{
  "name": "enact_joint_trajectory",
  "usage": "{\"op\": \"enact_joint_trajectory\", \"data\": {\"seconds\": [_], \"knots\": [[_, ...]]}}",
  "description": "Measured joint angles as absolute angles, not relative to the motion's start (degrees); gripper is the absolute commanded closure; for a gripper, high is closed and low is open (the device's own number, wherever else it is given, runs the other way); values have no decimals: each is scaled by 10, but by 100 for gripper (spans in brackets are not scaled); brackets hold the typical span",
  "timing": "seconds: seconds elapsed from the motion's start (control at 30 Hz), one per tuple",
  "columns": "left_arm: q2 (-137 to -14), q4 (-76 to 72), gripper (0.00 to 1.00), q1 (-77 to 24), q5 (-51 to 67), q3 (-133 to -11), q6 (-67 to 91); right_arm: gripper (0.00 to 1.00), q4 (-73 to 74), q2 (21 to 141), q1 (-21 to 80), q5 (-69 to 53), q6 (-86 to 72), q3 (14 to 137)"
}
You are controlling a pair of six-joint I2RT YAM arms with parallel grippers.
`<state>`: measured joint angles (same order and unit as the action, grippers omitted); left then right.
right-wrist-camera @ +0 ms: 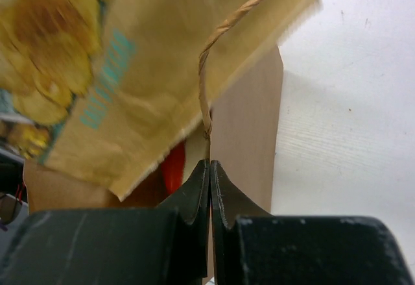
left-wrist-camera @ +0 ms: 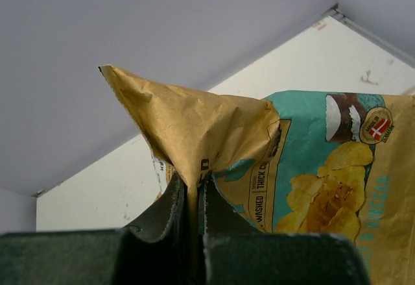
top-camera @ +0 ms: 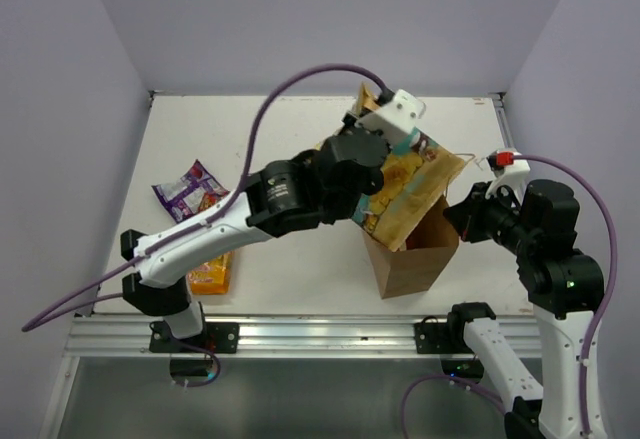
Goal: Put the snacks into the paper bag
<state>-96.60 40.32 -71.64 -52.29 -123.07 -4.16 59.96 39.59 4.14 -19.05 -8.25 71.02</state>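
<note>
While in tool, packet over bag

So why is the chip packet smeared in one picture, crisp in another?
Right wrist view: the chip packet is blurred, perhaps too close or moving; the paper bag casts a soft shadow. Left wrist view: its print is sharp. Top view: even light.

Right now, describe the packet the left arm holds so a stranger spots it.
Find the brown paper bag standing right of centre. Over its mouth, pinched in the left pincer, hangs a large tan-and-teal crisp packet, far bigger than the purple packet and orange packet lying left.
</note>
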Motion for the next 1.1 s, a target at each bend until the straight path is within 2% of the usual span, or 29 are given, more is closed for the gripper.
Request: {"op": "enact_joint_trajectory", "data": {"seconds": [0.13, 0.3, 0.33, 0.43, 0.57, 0.67, 0.8, 1.0, 1.1], "knots": [[-1010, 421, 100, -769, -533, -1235, -58, 100, 605, 396, 42, -187, -80, 710], [-1036, 432, 92, -808, -543, -1237, -61, 100, 612, 393, 45, -174, -78, 708], [-1036, 432, 87, -816, -546, -1238, -63, 100, 613, 392, 46, -174, -78, 708], [-1036, 437, 86, -841, -547, -1259, -67, 100, 613, 392, 48, -173, -78, 708], [-1051, 475, 93, -870, -531, -1334, -54, 100, 611, 392, 50, -173, -78, 708], [-1071, 506, 95, -883, -528, -1382, -38, 100, 609, 391, 50, -173, -78, 708], [-1076, 535, 95, -888, -513, -1375, -11, 100, 611, 390, 50, -170, -78, 708], [-1083, 545, 82, -888, -496, -1341, 17, 100, 617, 390, 50, -158, -78, 708], [-1091, 543, 83, -888, -500, -1321, 27, 100, 618, 390, 50, -156, -77, 708]]}}
